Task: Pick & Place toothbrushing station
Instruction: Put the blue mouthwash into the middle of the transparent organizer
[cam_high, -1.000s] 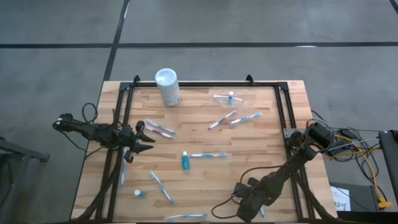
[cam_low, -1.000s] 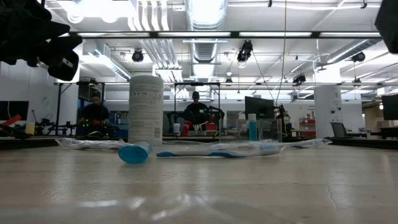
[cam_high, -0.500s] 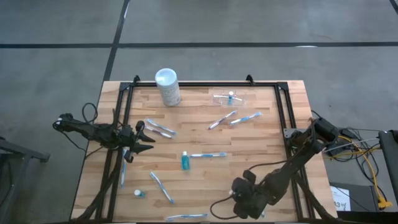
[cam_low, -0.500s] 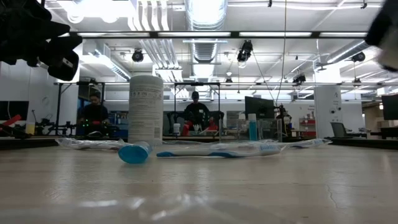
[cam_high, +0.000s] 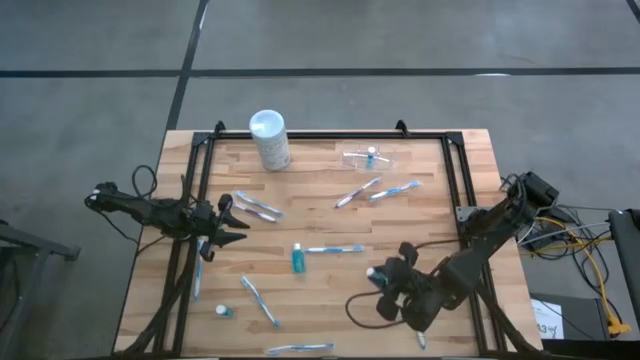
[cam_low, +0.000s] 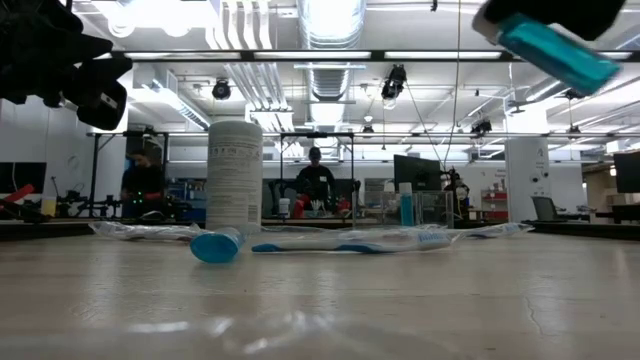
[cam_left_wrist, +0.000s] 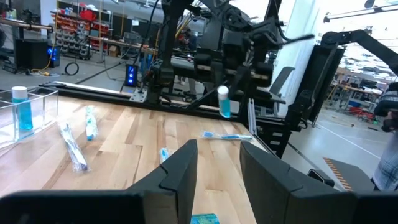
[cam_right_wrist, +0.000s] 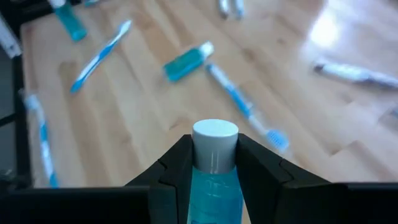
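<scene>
High view: the right gripper (cam_high: 385, 283), clamped on a teal tube (cam_high: 376, 274), hovers well short of the clear station (cam_high: 368, 157), which sits far ahead by the table's back edge, seemingly lying crosswise. The left gripper (cam_high: 228, 222) waits open, slightly farther off.

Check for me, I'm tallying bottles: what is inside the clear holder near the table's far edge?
The clear holder contains one small blue bottle with a white cap, standing upright. A toothbrush also shows inside.

The table (cam_high: 430, 215) is pale striped wood. Near its far edge stands a white cylinder (cam_high: 270, 139); toothbrushes (cam_high: 392, 190) on it are blue and white. The tube (cam_right_wrist: 213, 163) is teal, white-capped, between dark fingers (cam_right_wrist: 176, 163).
</scene>
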